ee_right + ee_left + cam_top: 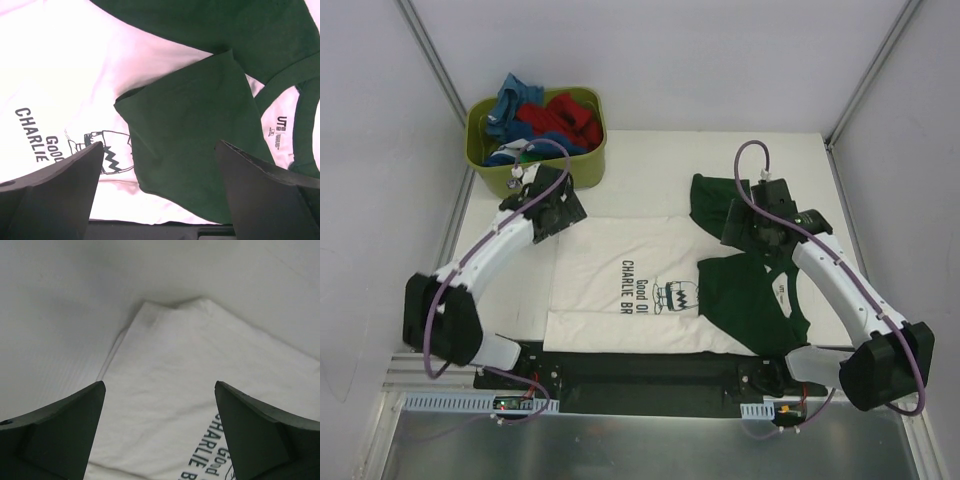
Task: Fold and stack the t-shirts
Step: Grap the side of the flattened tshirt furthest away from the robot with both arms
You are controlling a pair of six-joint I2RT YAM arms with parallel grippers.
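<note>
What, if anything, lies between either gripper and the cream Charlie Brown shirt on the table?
Nothing visible. The left gripper hangs open over a plain corner of the cream shirt, the right gripper open over its folded green sleeve.

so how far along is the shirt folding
Early. Done: the cream shirt lies spread flat on the table, with one green sleeve folded in over the print. In hand: nothing is gripped; the left fingers and right fingers hang open above it. Left: the far sleeve sticks out, the body's far side is unfolded, and the blue and red shirts sit in the tub. No stack begun.
</note>
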